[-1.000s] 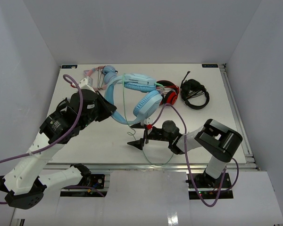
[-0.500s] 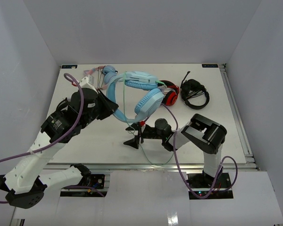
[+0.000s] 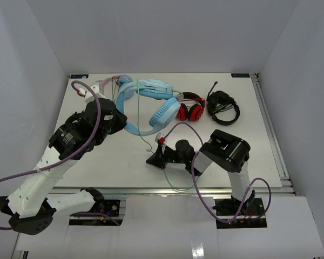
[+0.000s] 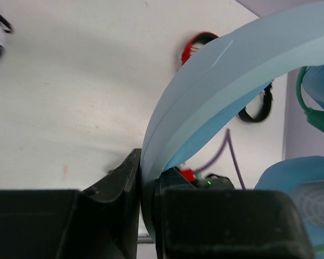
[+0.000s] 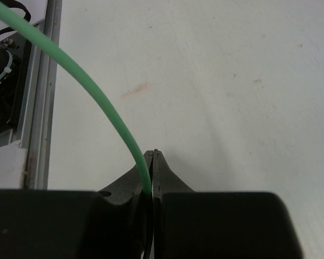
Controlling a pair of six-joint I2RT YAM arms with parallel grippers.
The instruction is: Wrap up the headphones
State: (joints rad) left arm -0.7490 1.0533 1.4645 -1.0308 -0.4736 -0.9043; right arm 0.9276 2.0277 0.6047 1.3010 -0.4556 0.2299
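The headphones (image 3: 151, 105) are hanging well above the far left of the desk (image 3: 248, 135), close to its far edge, with the left gripper (image 3: 120, 123) clamping their wide headband (image 4: 221, 75); the wrist view is showing the blue band pinched tight between the two jaws. What is changing is on the other side: a moment ago the right gripper (image 5: 153, 162) was standing wide apart beside the pale-green cable (image 5: 81, 81), and now its jaws are pressing together with the cable running straight into the seam between them. That arm is also reaching further toward the middle of the near edge than it was, and the headphones are hanging slightly nearer the far left corner than before. By my reading, both ends of the job are now being held, so the winding of the cable around the headphones is becoming possible, though no turn is showing yet.

Much is staying unclear. From above, the thin cable is fading against the white desk, so its path from the cup (image 3: 163, 112) to the right gripper is hard to trace, and its plug is not showing anywhere. The headphones, though, are not resting on the desk but hanging well above it. The red pair (image 3: 190, 111) is lying partly behind that cup
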